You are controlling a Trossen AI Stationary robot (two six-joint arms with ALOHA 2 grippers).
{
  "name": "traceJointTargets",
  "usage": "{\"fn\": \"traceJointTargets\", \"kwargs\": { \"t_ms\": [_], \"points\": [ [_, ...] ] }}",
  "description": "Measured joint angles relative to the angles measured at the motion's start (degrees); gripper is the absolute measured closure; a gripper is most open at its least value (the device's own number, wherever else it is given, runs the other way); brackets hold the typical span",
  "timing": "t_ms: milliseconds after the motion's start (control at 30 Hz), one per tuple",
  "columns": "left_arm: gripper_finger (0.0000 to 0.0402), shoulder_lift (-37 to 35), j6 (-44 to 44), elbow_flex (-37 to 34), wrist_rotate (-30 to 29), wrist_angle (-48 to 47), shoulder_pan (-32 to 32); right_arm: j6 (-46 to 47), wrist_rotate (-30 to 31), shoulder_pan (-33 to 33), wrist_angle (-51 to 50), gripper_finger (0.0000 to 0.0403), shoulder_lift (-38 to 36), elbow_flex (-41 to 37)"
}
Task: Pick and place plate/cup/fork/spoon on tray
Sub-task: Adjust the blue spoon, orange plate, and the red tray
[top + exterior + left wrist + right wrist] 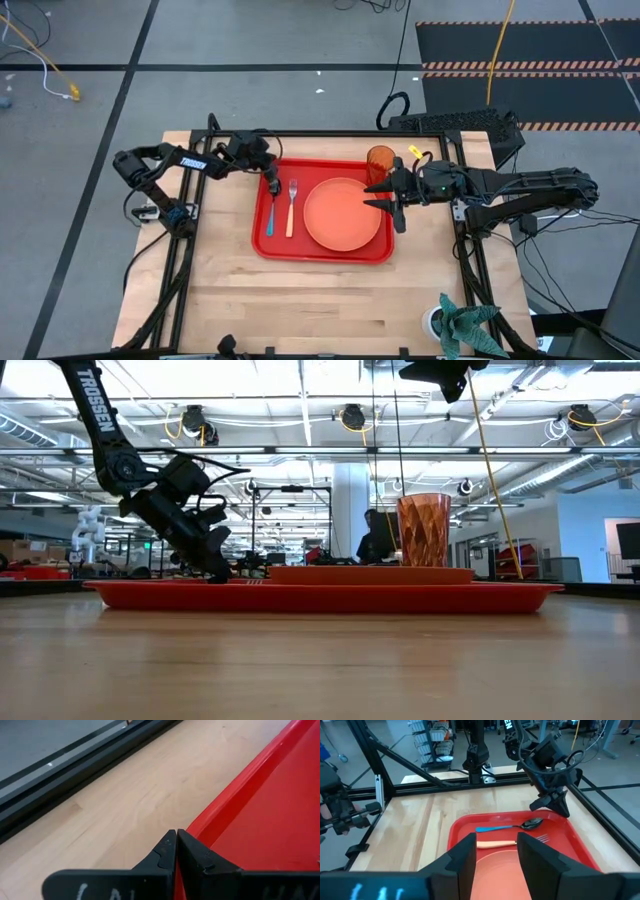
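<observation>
The wooden table (300, 300) carries the red tray (322, 251), and all four task items lie inside it. The plate (342, 214) fills its right half. The cup (380, 160) stands upright at the tray's far right corner, just beyond the plate. The fork (292, 207) and spoon (270, 212) lie side by side, left of the plate. The left gripper (273, 186) sits at the spoon's bowl end, fingers pressed together on nothing. The right gripper (392, 200) hovers over the plate's right edge, fingers spread and empty. In the low view the tray's rim hides both utensils except the fork's tines.
</observation>
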Motion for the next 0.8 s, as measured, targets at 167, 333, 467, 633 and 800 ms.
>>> {"fn": "traceJointTargets", "kwargs": {
  "t_ms": [167,333,467,633,800],
  "points": [
    [0.0385,-0.07,0.64,0.07,0.6,-0.95,0.06,0.0,0.02,0.0,0.0,0.0266,0.0,0.0],
    [0.0385,-0.13,0.63,0.04,2.37,-1.28,0.07,-0.69,0.22,0.0,0.0,0.0266,0.0,0.0],
    [0.0385,-0.2,0.67,0.0,2.93,-1.46,0.07,-0.85,0.28,0.0,0.0,0.0266,0.0,0.0],
    [0.0385,-0.09,2.07,-0.11,2.94,-0.28,0.04,-0.93,0.29,0.0,-0.01,0.0266,0.0,0.0],
    [0.0385,-0.6,0.93,-0.29,1.61,1.8,0.1,-1.31,0.31,0.0,0.0,0.0266,0.0,0.0]
  ]
}}
